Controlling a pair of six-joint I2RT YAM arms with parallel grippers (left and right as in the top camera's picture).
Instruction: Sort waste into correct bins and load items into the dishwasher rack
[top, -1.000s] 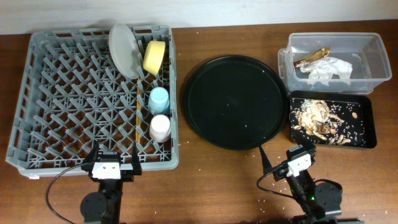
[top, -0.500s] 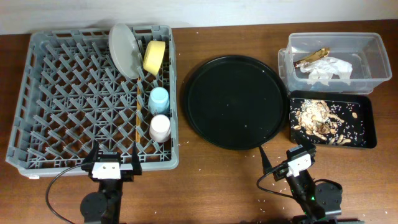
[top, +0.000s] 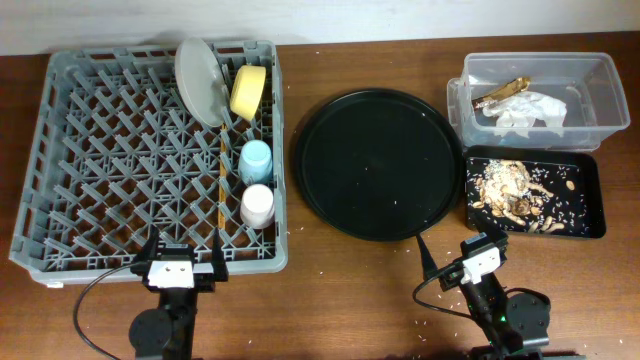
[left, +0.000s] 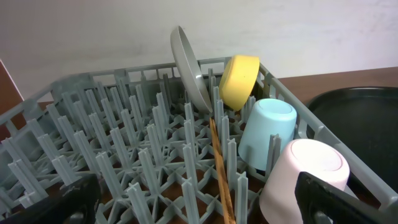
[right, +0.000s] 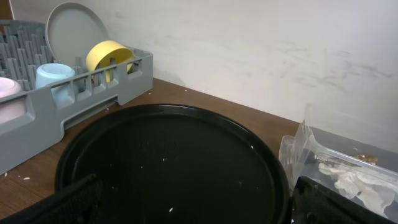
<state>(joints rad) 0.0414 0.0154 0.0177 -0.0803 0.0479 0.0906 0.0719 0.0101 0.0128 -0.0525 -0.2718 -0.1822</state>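
The grey dishwasher rack holds the grey-green plate, yellow bowl, light-blue cup, pink cup and wooden chopsticks; they also show in the left wrist view: plate, bowl, blue cup, pink cup, chopsticks. The clear tub holds the Nescafe wrapper and white tissue. The shallow black tray holds food scraps. My left gripper is open and empty at the rack's front edge. My right gripper is open and empty below the round tray.
A large round black tray with a few crumbs lies between the rack and the bins; it fills the right wrist view. Small crumbs dot the brown table. A white wall is behind.
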